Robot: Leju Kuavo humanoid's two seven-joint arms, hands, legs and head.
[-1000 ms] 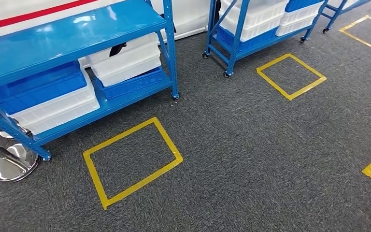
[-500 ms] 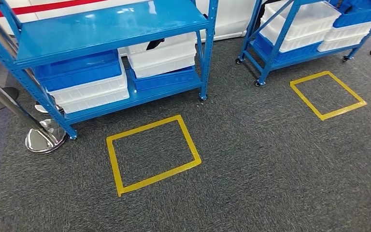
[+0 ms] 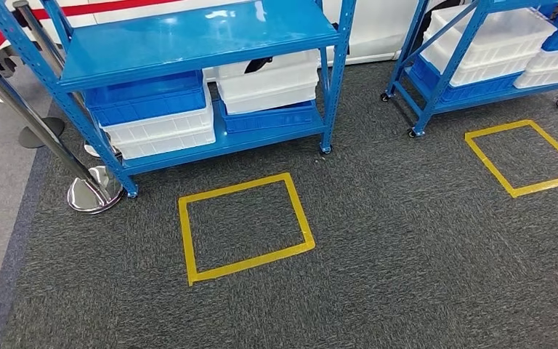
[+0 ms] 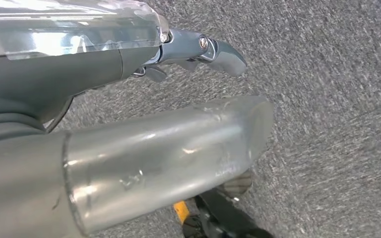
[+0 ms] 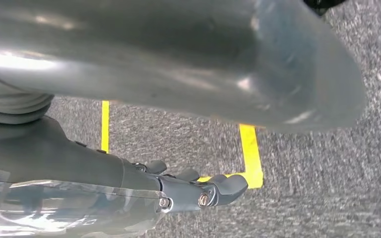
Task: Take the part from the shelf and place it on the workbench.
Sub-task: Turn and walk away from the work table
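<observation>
Two shelves (image 3: 211, 43) edge carpet (image 3: 407, 254); hands (image 4: 198, 49) possibly empty.

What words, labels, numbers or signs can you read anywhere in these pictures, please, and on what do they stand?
None can be read. The blue shelf, the white bins and the blue bins show no print; the yellow tape square on the carpet is plain marking.

Left hand (image 4: 198, 49), upper middle of its wrist frame: dark grey fingers with small silver screws, under a clear glossy plastic cover. Right hand (image 5: 198, 191), lower middle of its frame: the same grey fingers, screws and clear cover. A grey ribbed cover sits at each frame's left edge.
</observation>
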